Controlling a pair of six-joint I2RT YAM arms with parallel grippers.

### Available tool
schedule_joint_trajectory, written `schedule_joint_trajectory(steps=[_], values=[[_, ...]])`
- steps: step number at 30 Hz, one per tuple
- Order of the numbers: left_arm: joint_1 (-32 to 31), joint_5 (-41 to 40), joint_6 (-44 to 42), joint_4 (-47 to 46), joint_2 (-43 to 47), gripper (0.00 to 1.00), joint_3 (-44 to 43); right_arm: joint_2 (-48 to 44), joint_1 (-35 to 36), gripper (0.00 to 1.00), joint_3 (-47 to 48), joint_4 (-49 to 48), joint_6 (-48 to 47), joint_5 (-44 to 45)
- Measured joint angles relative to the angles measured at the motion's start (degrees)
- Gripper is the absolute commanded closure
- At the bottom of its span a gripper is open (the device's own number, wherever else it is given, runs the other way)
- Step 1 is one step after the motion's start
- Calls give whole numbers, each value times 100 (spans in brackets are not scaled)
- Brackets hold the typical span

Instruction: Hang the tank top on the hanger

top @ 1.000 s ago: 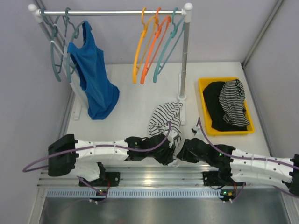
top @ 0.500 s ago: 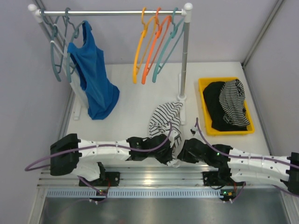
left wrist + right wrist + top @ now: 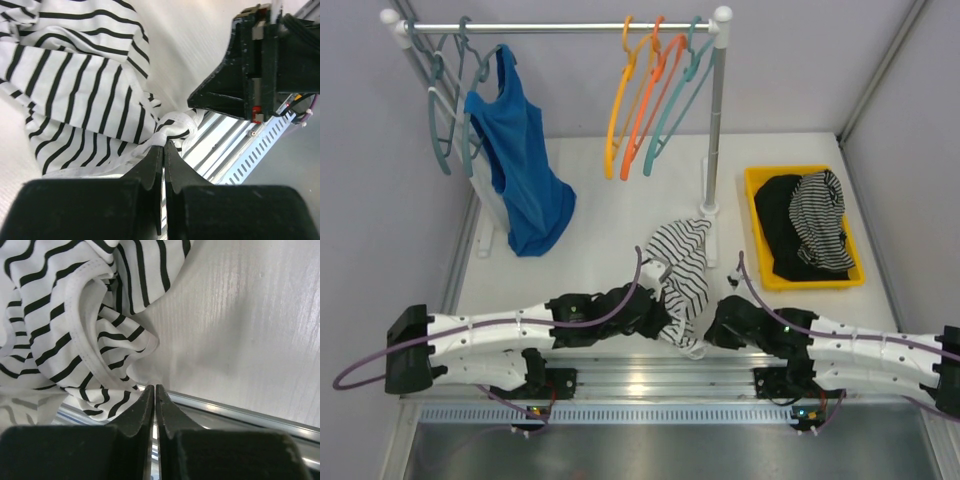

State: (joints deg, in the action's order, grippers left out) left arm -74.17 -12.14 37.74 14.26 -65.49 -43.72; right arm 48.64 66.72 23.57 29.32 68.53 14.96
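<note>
The tank top [image 3: 682, 262], white with bold black stripes, lies bunched on the table in front of the rack post. My left gripper [image 3: 665, 322] is at its near left edge, shut on a twisted bit of its hem [image 3: 172, 131], seen at the tips in the left wrist view [image 3: 163, 144]. My right gripper [image 3: 713, 330] is shut at the near right edge. In the right wrist view [image 3: 154, 386] the fabric [image 3: 60, 325] lies against the left finger, with nothing visible between the tips. The amber hanger [image 3: 617, 110] hangs empty on the rail.
The rail [image 3: 570, 27] also holds a redder orange hanger [image 3: 645, 110], teal hangers [image 3: 675, 110] and a blue top [image 3: 520, 170]. The rack post [image 3: 713, 130] stands just behind the tank top. A yellow bin [image 3: 756, 215] with dark garments [image 3: 817, 225] sits at the right. A metal rail [image 3: 650, 378] runs along the near edge.
My left arm has swung back to the left, and its gripper has shifted left, drawing the tank top's near edge with it. The right arm has hardly moved.
</note>
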Motion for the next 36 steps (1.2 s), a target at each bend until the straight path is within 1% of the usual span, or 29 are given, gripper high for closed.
schedule_joint_trajectory(steps=[1,2,4,7,10,14,17,22,25,28,32,36], values=[[20,-85,24,42,131,100,50,-42,0,85,26,33,2,7],[37,-131,42,76,227,100,94,-90,0,80,52,66,0,7],[66,-225,87,142,391,100,186,-201,0,73,109,103,-37,26],[79,-273,142,219,501,100,271,-391,13,66,129,98,-146,20],[79,-295,205,264,546,100,385,-702,79,66,28,-59,-251,20],[85,-339,291,361,632,100,498,-1314,195,68,-496,-330,-334,-31],[92,-382,326,396,654,100,525,-1650,267,68,-822,-358,-367,-79],[109,-398,393,400,654,100,533,-1950,313,69,-1045,-411,-498,-157],[138,-404,417,402,654,100,533,-2022,356,69,-1150,-621,-595,-214],[170,-404,420,402,654,100,533,-2129,409,68,-1327,-802,-662,-249],[203,-404,424,404,654,100,535,-2352,435,62,-1537,-892,-734,-269],[254,-400,431,409,654,100,562,-2778,470,60,-1631,-957,-857,-289]])
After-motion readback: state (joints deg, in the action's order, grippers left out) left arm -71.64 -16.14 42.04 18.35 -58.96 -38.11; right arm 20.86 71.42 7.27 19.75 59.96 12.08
